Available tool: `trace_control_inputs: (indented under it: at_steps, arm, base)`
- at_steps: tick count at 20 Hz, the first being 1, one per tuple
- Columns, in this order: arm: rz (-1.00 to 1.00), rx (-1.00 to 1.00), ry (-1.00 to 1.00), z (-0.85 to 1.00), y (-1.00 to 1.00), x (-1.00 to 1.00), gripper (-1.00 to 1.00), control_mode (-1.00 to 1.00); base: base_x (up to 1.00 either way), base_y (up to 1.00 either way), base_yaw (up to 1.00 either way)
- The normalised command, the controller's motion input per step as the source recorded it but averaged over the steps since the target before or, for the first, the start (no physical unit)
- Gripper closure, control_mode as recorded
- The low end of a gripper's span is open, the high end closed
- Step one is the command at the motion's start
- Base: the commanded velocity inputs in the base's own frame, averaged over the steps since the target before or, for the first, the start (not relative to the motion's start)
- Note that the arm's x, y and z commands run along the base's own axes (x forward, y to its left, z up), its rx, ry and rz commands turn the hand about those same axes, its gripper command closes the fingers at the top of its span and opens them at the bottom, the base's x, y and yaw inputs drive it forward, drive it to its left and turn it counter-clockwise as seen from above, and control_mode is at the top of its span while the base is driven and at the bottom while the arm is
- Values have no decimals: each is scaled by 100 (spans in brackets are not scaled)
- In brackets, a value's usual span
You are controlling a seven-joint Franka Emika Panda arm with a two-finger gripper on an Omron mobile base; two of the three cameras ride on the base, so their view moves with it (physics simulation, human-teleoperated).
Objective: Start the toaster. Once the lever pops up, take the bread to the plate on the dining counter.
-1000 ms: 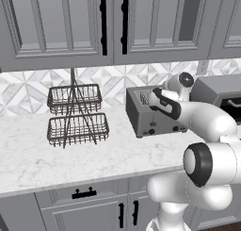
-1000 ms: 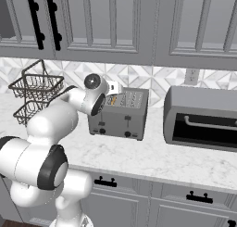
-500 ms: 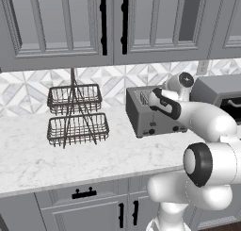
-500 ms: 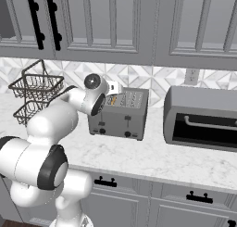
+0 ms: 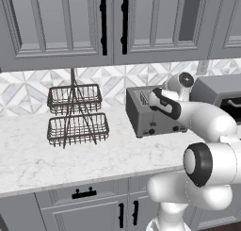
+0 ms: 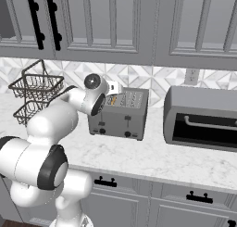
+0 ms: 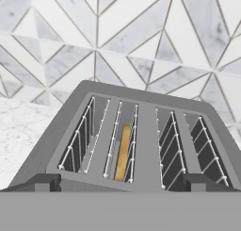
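The grey toaster (image 5: 153,117) (image 6: 121,116) stands on the marble worktop against the tiled wall. In the hand view I look down on the toaster's (image 7: 141,131) four slots. The bread (image 7: 123,152) sits deep in the second slot from the left, and a tan corner of the bread (image 6: 111,100) shows at the toaster's top. My gripper (image 7: 121,184) hovers just above the near top edge of the toaster, open, with its dark fingertips (image 7: 41,182) spread wide and nothing between them. The plate and the dining counter are out of view.
A larger grey toaster oven (image 6: 201,117) (image 5: 219,95) stands right of the toaster. A two-tier wire basket (image 5: 77,114) (image 6: 34,94) stands to the left. Grey wall cabinets (image 5: 113,22) hang overhead. Bare marble worktop (image 5: 70,159) lies in front.
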Motion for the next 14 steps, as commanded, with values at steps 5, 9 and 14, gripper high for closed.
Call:
trace_control_inputs:
  at_steps: [5,9,14]
  arm:
    - [0,0,0,0,0,0,-100,-100]
    - [0,0,0,0,0,0,-100,-100]
    - [0,0,0,0,0,0,-100,-100]
  base:
    - [0,0,0]
    - [0,0,0]
    - [0,0,0]
